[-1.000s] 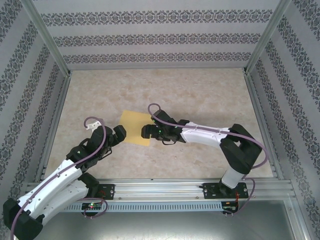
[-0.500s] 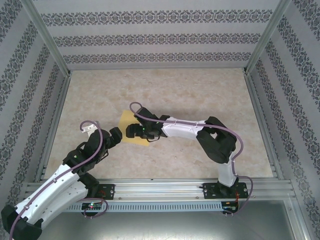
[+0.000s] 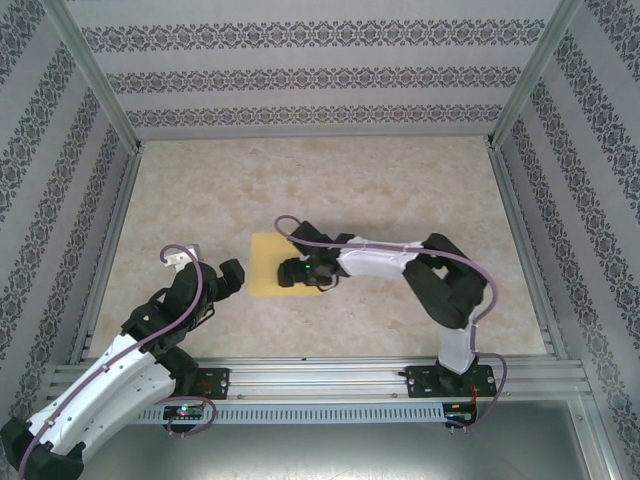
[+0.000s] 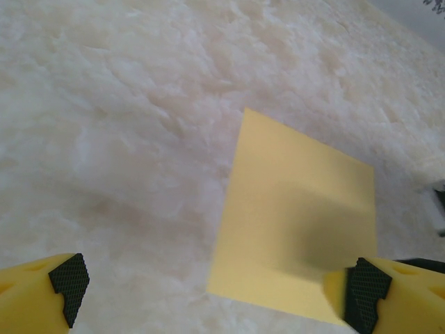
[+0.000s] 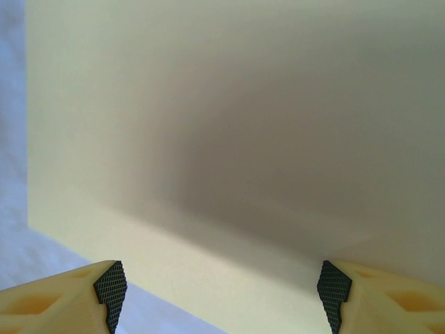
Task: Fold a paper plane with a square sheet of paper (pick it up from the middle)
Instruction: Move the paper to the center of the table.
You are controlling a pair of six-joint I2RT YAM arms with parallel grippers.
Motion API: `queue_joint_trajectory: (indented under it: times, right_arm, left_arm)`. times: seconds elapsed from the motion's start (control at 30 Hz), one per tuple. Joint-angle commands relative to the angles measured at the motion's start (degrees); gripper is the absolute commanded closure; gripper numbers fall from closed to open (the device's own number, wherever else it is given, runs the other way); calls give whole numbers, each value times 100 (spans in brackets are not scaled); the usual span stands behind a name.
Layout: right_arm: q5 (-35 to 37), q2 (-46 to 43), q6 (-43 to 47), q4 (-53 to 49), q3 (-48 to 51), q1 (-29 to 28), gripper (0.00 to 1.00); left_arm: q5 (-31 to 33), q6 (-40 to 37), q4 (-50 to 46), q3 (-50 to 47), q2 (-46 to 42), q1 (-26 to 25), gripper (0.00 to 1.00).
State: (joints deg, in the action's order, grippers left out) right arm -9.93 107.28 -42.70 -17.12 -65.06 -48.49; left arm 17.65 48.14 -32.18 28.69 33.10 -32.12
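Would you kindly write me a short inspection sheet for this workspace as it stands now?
Surface: marbled beige table top, bare apart from the paper.
Job's things: thin yellow square sheet of paper, lying flat near the middle, no fold seen; no finished plane.
Clutter: nothing seen.
Grippers: left gripper open, beside the sheet's left edge, holding nothing. Right gripper open, low over the sheet with its fingers spread; contact cannot be told.
Cables: purple cables loop along both arms, clear of the paper.
Surroundings: patterned wall panels on three sides, metal frame posts at the corners.
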Motion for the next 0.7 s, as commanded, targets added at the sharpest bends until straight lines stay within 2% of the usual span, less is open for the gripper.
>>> queue_joint_trajectory:
  times: [0.0, 0.1, 0.27, 0.43, 0.6, 0.67]
  right_arm:
    - [22, -463, 333, -488, 867, 391, 23]
    - [-347, -889, 398, -367, 1174, 520, 23]
    - [-336, -1157, 498, -384, 627, 528, 23]
    - [-209, -588, 499, -212, 78, 748, 24]
    - [-614, 53, 411, 61, -186, 926, 25]
    - [-555, 172, 340, 94, -142, 967, 26]
  left_arm:
    - [-152, -260, 166, -107, 3, 78, 0]
    - [-275, -320, 302, -154, 38, 83, 0]
    - [-481, -292, 426, -175, 133, 80, 0]
    - [-880, -308, 263, -22, 262, 75, 0]
    - [-998, -233, 4, -10, 198, 76, 0]
    - [-1015, -154, -24, -42, 149, 82, 0]
